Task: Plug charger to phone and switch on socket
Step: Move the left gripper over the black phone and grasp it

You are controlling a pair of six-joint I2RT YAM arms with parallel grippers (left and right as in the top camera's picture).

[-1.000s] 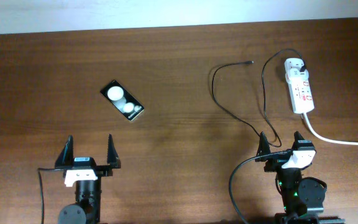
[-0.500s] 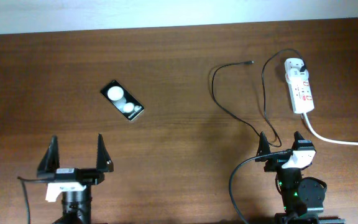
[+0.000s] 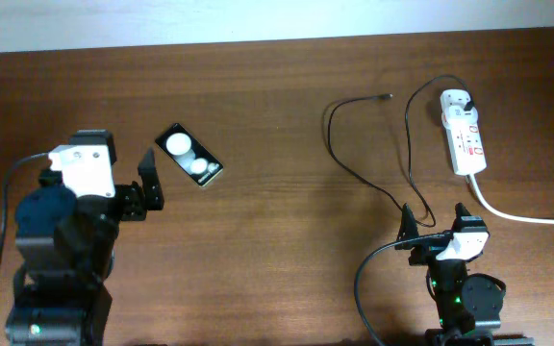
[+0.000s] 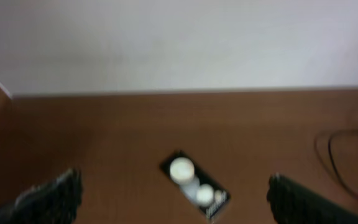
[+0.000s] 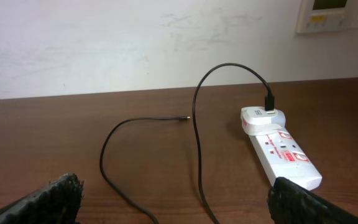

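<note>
Right pincer: the black two-finger right pincer is held at 5 o'clock above the dark brown wooden table. Its jaws are spread wide and hold nothing.
Left pincer: the black left pincer is at 9 o'clock, raised above the table on its arm. Its jaws are wide apart and empty. From overhead only one finger shows, and the wrist view is blurred.
Phone: the small flat black phone with two white round blobs lies flat at 10 o'clock. It is angled across the table, just past the left pincer's visible finger at its 1 o'clock, and nothing touches it.
Charger: the long thin black charger cable loops over the table from 1 to 4 o'clock. Its small connector tip lies loose at 1 o'clock, well apart from the phone.
Socket: the white elongated power strip with red marks lies at 2 o'clock. A white plug adapter sits in its far end with the cable's other end pushed into it. The thick white cord leaves towards 3 o'clock.
Switch: too small to tell its position.
Wall: a pale wall stands behind the table's far edge.
</note>
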